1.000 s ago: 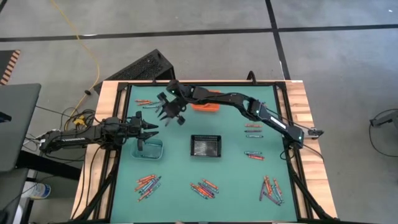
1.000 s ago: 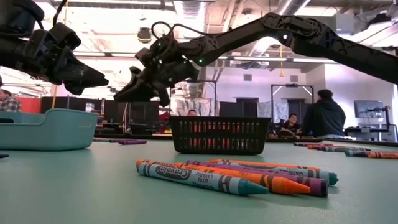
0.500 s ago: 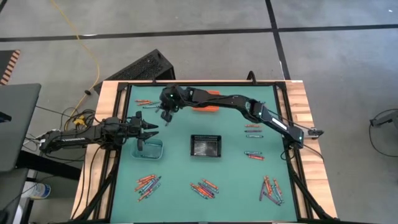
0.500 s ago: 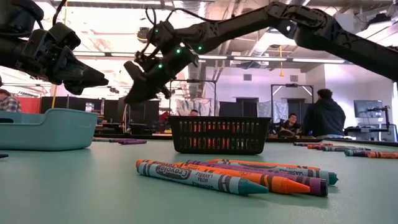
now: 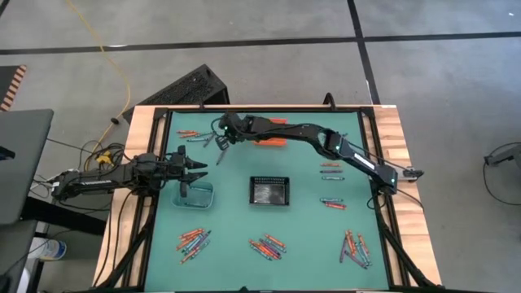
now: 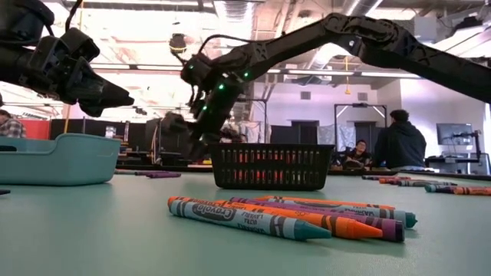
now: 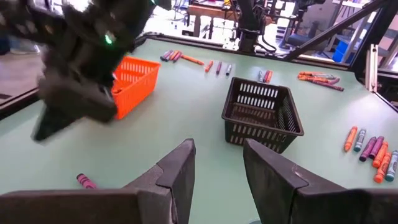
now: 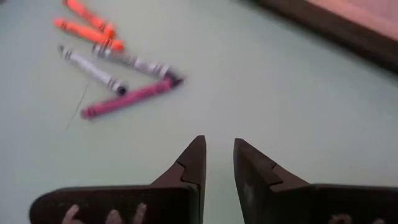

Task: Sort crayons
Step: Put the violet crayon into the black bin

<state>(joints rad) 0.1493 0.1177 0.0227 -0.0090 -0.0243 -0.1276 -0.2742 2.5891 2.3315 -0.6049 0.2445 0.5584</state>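
Note:
Crayons lie in loose groups on the green table: one at the far left (image 5: 195, 134), which the right wrist view shows as orange, grey and purple sticks (image 8: 118, 74). Others lie along the near edge (image 5: 267, 245) and at the right (image 5: 331, 169). My right gripper (image 5: 221, 138) hangs slanting down over the mat just right of the far-left group, open (image 8: 219, 146) and with nothing between its fingers. My left gripper (image 5: 195, 167) waits at the left edge above the pale bin (image 5: 195, 194), open (image 7: 219, 149) and holding nothing.
An orange bin (image 5: 269, 140) stands at the far middle, just right of my right gripper. A black mesh bin (image 5: 270, 190) sits at the centre. One purple crayon (image 7: 84, 180) lies on the mat ahead of my left gripper. A wooden rim (image 5: 391, 130) frames the table.
My right gripper has rolled about its own axis and tipped downward, sinking a little toward the mat beside the far-left crayons. My left arm has kept still.

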